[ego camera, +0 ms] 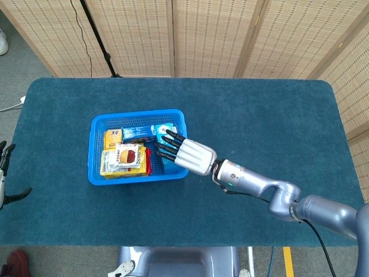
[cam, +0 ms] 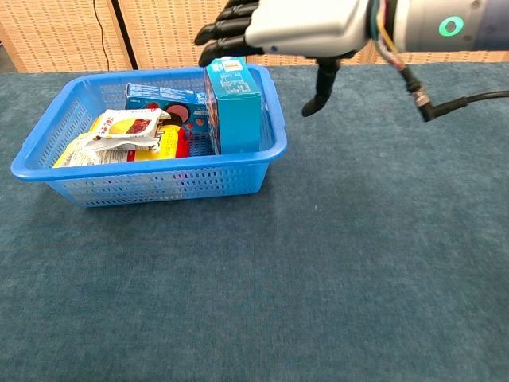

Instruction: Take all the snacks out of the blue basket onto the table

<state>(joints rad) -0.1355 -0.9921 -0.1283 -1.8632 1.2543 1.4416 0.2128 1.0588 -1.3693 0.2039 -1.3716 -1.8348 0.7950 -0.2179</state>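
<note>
Fingers (cam: 227, 32): black, those of the right hand (ego camera: 185, 152), spread apart and stretched out flat over the top of the upright teal box (cam: 234, 103); nothing is held, and the chest view shows the thumb hanging down outside the basket's right wall. Whether the fingertips touch the box top cannot be told.

Left hand (ego camera: 4, 173): at the table's left edge, mostly cut off by the frame; holds nothing, dark fingers apart.

Blue basket (ego camera: 95, 151): perforated plastic, rectangular, on the left-centre of the table, long axis running left to right in the head view.

Teal box: stands against the basket's right wall, tallest item, rising above the rim; its long face runs front to back.

Blue flat box (ego camera: 136, 134): lies along the far wall, long axis left to right, its right end meeting the teal box.

Orange packet (ego camera: 112, 137): far left corner, partly under the blue flat box.

White-and-yellow pouch (ego camera: 124, 157): lies on top of the front left heap, printed face up, long axis left to right.

Red packet (ego camera: 148, 161): only an edge shows between the pouch and the teal box.

Table (ego camera: 259, 109): dark teal cloth top.

Surroundings: woven folding screens (ego camera: 207, 34) behind the table; a black stand leg with cable (ego camera: 95, 34) at the far left; the right forearm (ego camera: 259, 183), grey metal, crosses the table from the lower right.
</note>
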